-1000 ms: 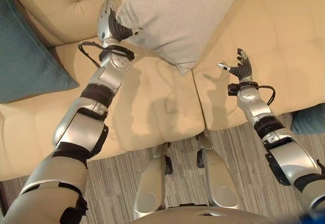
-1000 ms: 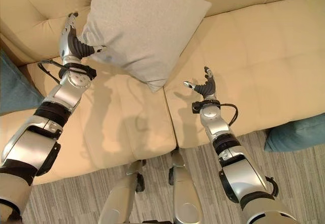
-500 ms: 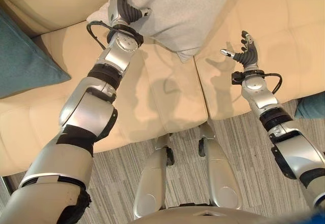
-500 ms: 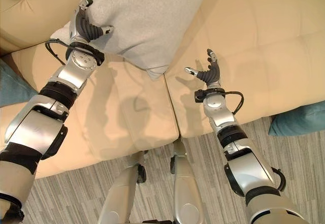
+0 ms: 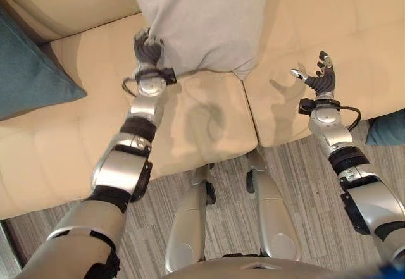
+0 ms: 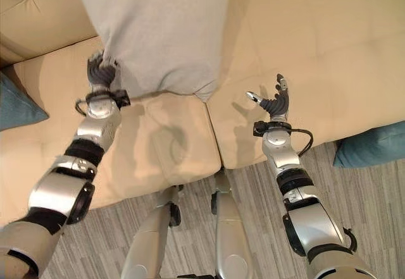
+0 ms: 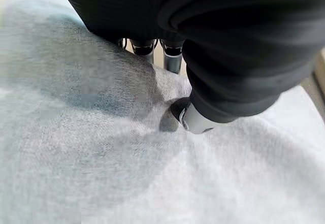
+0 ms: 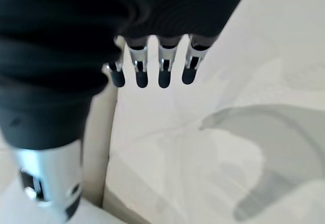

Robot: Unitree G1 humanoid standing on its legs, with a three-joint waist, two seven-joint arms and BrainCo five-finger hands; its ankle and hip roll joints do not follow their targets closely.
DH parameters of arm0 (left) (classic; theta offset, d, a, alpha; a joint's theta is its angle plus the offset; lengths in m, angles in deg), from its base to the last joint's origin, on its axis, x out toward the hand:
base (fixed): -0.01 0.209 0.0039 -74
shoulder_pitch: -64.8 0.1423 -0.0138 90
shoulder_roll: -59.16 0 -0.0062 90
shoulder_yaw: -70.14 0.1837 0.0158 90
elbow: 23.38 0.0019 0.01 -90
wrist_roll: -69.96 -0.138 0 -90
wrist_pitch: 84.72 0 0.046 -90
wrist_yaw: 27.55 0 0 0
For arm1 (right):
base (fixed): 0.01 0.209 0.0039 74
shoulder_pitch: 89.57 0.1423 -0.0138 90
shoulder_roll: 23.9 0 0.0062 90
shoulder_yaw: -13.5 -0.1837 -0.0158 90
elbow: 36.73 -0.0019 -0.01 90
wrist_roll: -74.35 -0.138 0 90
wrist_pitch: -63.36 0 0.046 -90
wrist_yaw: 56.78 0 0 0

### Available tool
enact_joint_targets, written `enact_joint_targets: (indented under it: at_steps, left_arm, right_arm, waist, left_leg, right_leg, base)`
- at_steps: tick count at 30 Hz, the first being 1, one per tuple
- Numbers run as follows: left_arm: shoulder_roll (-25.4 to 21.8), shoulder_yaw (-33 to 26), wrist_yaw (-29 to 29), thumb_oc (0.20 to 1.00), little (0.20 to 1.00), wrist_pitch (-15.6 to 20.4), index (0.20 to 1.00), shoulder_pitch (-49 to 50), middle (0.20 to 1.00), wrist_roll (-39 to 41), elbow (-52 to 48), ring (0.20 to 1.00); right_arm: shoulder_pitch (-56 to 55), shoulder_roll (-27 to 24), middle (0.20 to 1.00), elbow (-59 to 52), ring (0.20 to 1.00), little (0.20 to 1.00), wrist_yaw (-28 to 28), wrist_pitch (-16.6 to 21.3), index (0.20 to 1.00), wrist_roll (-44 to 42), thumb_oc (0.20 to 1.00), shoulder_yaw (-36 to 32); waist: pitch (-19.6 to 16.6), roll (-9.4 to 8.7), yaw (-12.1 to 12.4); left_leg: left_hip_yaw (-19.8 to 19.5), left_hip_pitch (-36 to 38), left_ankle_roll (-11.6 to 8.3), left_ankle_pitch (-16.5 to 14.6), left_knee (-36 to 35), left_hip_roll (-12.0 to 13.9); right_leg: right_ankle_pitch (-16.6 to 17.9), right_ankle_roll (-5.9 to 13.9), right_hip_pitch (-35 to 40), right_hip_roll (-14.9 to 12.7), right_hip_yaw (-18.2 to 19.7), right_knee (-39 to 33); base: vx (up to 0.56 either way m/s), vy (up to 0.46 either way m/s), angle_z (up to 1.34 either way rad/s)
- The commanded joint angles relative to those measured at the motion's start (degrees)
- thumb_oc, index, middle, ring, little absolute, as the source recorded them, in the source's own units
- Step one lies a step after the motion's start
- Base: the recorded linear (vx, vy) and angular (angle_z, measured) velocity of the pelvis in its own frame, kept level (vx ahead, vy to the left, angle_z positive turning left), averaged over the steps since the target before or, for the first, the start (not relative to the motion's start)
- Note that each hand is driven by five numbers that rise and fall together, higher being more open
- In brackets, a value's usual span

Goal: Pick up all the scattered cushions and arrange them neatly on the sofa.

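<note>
Right now your left hand (image 5: 149, 50) has the grey cushion (image 5: 199, 23) by its lower corner, the thumb (image 7: 190, 120) pressed into the cloth from one side and the fingers (image 7: 172, 59) going in behind the fabric, so it is pinching the cushion. The cushion stands tall against the backrest of the cream sofa (image 5: 82, 127), and its lower edge sits over the seam between the two seat pads, with one corner pointing down at that seam. Your right hand (image 6: 273, 102) hangs above the right seat pad, well apart from the grey cushion, with its fingers (image 8: 165, 69) loosely spread and straight and nothing in them. You can see a teal cushion (image 5: 28, 70) leaning at the left end of the sofa, beside your left arm but not touching it. Another teal cushion (image 6: 373, 149) lies at the right edge, by the front of the sofa, over the striped grey carpet (image 6: 253, 197); you cannot tell what it rests on.
</note>
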Motion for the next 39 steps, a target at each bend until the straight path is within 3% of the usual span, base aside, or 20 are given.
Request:
enact_joint_targets:
  at_steps: [1,7,8,9,10,16,21,22,27,29,33,34,35,36,39]
  left_arm:
    - [3.4,6.3,-0.3,0.200,0.200,0.7,0.200,-1.6,0.200,1.4,3.4,0.200]
    - [4.4,8.8,-0.8,0.200,0.200,-1.4,0.200,0.3,0.200,-2.9,3.9,0.200]
    - [3.2,9.1,-0.8,0.369,0.369,-2.0,0.369,-0.3,0.369,-4.2,4.4,0.369]
    - [2.4,9.1,-0.9,0.765,0.765,-2.3,0.765,-0.9,0.765,-4.9,4.8,0.765]
    - [1.6,9.1,-1.0,1.000,1.000,-2.6,1.000,-1.6,1.000,-5.3,5.2,1.000]
    - [-5.2,9.3,-2.1,1.000,1.000,-2.9,1.000,-7.3,1.000,-5.6,7.2,1.000]
    - [-9.6,10.9,-4.9,1.000,1.000,-1.4,1.000,-11.2,1.000,-2.7,4.5,1.000]
    - [-10.0,11.5,-5.2,1.000,1.000,-0.6,1.000,-11.6,1.000,-2.0,2.4,1.000]
    - [-8.5,12.5,-5.2,1.000,1.000,2.2,1.000,-10.4,1.000,-0.5,-9.8,1.000]
    - [-6.2,13.7,-4.9,1.000,1.000,3.4,1.000,-11.5,1.000,0.0,-14.6,1.000]
    - [-0.1,14.8,-4.3,1.000,1.000,4.0,1.000,-13.7,1.000,2.9,-13.4,1.000]
    - [1.0,14.9,-4.2,0.708,0.708,4.1,0.708,-13.6,0.708,3.2,-13.2,0.708]
    - [2.2,14.8,-4.0,0.310,0.310,4.3,0.310,-13.2,0.310,3.7,-13.2,0.310]
    - [2.9,14.7,-3.9,0.200,0.200,4.4,0.200,-13.1,0.200,4.1,-13.2,0.200]
    - [4.9,14.7,-3.6,0.200,0.200,4.6,0.200,-11.2,0.200,3.6,-14.2,0.200]
  right_arm:
    - [0.6,1.1,1.000,-1.3,1.000,1.000,-2.1,4.2,1.000,-0.1,1.000,-2.5]
    - [0.4,1.0,1.000,-2.3,1.000,1.000,-2.5,3.8,1.000,1.6,1.000,-2.1]
    - [1.3,0.2,1.000,-2.1,1.000,1.000,-2.2,3.2,1.000,2.6,1.000,-1.3]
    - [2.2,-0.6,1.000,-1.8,1.000,1.000,-1.9,2.7,1.000,3.2,1.000,-0.7]
    - [3.4,-1.3,1.000,-1.5,1.000,1.000,-1.6,2.3,1.000,3.8,1.000,0.0]
    - [12.2,-7.5,1.000,4.1,1.000,1.000,0.2,-0.8,1.000,6.5,1.000,6.0]
    - [23.0,-12.9,1.000,13.1,1.000,1.000,6.3,-3.4,1.000,1.2,1.000,14.0]
    - [24.9,-13.6,1.000,13.7,1.000,1.000,7.5,-3.8,1.000,0.3,1.000,15.7]
    - [27.8,-14.8,1.000,13.3,1.000,1.000,8.7,-2.7,1.000,-6.0,1.000,15.1]
    - [29.4,-13.0,1.000,12.8,1.000,1.000,9.2,-1.9,1.000,-7.3,1.000,16.0]
    - [31.0,-6.4,1.000,10.5,1.000,1.000,8.3,-0.2,1.000,-7.9,1.000,16.0]
    - [31.1,-5.4,1.000,9.9,1.000,1.000,8.0,0.2,1.000,-7.7,1.000,15.9]
    - [31.0,-4.0,0.677,8.7,0.677,0.677,7.5,0.8,0.677,-7.5,0.677,15.5]
    - [31.1,-3.2,0.200,7.8,0.200,0.200,7.2,1.4,0.200,-7.2,0.200,15.3]
    - [29.8,-0.5,0.200,1.8,0.200,0.200,4.8,3.6,0.200,-4.8,0.200,12.6]
  waist:
    - [-0.3,-0.43,0.0]
    - [0.0,-1.15,0.3]
    - [-0.2,-1.30,0.5]
    - [-0.3,-1.39,0.6]
    - [-0.4,-1.41,0.8]
    - [-0.6,-1.45,1.7]
    - [1.3,-0.57,3.9]
    - [1.3,-0.30,4.5]
    - [3.1,1.07,6.2]
    - [3.6,1.84,6.8]
    - [4.3,2.58,6.8]
    - [4.2,2.66,6.8]
    - [4.2,2.75,6.8]
    - [4.1,2.79,6.8]
    - [3.6,2.67,6.4]
  left_leg:
    - [-0.3,-1.1,-2.85,-4.9,3.5,-1.0]
    - [-0.8,-1.9,-2.87,-4.8,4.0,-0.8]
    - [-0.9,-2.2,-2.90,-4.7,4.0,-0.6]
    - [-1.0,-2.4,-2.96,-4.7,4.0,-0.5]
    - [-0.9,-2.6,-3.03,-4.6,4.0,-0.5]
    - [-1.1,-3.4,-3.22,-4.2,4.3,-0.5]
    - [-1.5,-6.2,-3.61,-3.6,5.7,-0.2]
    - [-2.1,-6.4,-4.18,-4.8,5.7,-0.1]
    - [-2.7,-10.8,-4.79,-4.3,6.6,0.0]
    - [-3.0,-14.1,-5.04,-4.0,7.1,0.0]
    - [-3.2,-16.0,-5.03,-3.3,7.1,-0.2]
    - [-3.2,-16.0,-4.96,-3.4,7.0,-0.2]
    - [-3.2,-16.0,-4.88,-3.4,6.9,-0.2]
    - [-3.2,-16.0,-4.83,-3.4,6.8,-0.3]
    - [-3.0,-15.7,-4.80,-3.5,6.7,-0.5]
  right_leg:
    - [-8.7,3.71,-0.2,-0.4,0.8,5.2]
    - [-8.7,3.62,-0.6,-0.2,0.5,5.4]
    - [-8.7,3.58,-1.0,-0.2,0.5,5.6]
    - [-8.8,3.57,-1.2,-0.2,0.4,5.6]
    - [-8.7,3.56,-1.4,-0.2,0.4,5.7]
    - [-8.6,3.54,-1.8,-0.2,0.1,5.7]
    - [-8.9,3.52,-4.1,-0.5,-0.7,7.3]
    - [-10.6,3.86,-4.4,-0.4,-0.6,7.7]
    - [-11.4,3.88,-8.8,-0.6,-1.5,9.4]
    - [-11.6,4.03,-12.0,-0.8,-1.8,10.4]
    - [-11.7,4.07,-14.0,-0.8,-1.8,10.8]
    - [-11.8,4.07,-14.2,-0.8,-1.8,11.0]
    - [-11.8,4.03,-14.2,-0.8,-1.8,11.0]
    - [-11.8,4.02,-14.4,-0.7,-1.7,11.0]
    - [-11.7,3.94,-14.2,-0.7,-1.5,11.1]
  base:
    - [0.00,-0.033,0.13]
    - [0.00,-0.041,0.05]
    - [0.00,-0.051,0.00]
    - [0.01,-0.048,-0.01]
    - [0.00,-0.036,0.00]
    - [0.00,-0.030,0.00]
    - [0.00,-0.070,0.12]
    - [0.08,-0.087,0.08]
    - [0.02,-0.079,0.26]
    - [0.00,-0.083,0.25]
    - [-0.01,-0.019,0.05]
    - [0.00,0.000,0.00]
    - [0.00,0.000,0.00]
    - [0.00,0.000,0.00]
    - [-0.03,0.006,0.00]
